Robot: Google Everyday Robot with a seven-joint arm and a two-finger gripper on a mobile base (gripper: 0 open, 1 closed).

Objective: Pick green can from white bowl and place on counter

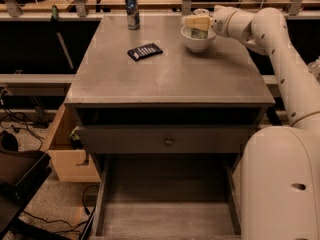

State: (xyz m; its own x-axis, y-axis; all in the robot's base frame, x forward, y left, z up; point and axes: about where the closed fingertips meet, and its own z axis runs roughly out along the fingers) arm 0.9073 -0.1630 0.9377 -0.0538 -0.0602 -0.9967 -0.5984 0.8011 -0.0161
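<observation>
The green can [199,33] stands in the white bowl [197,43] at the back right of the grey counter [165,71]. Its pale green side and lid show above the bowl's rim. My gripper [194,22] reaches in from the right and sits in front of the can's side, below its top. The white arm [272,39] runs back from the gripper along the counter's right edge.
A taller dark blue can [132,4] stands at the back left of the counter. A flat black object [145,51] lies left of the bowl. Below the counter are a drawer with a round knob [168,141] and an open cabinet bay. My white base [280,184] is at the lower right.
</observation>
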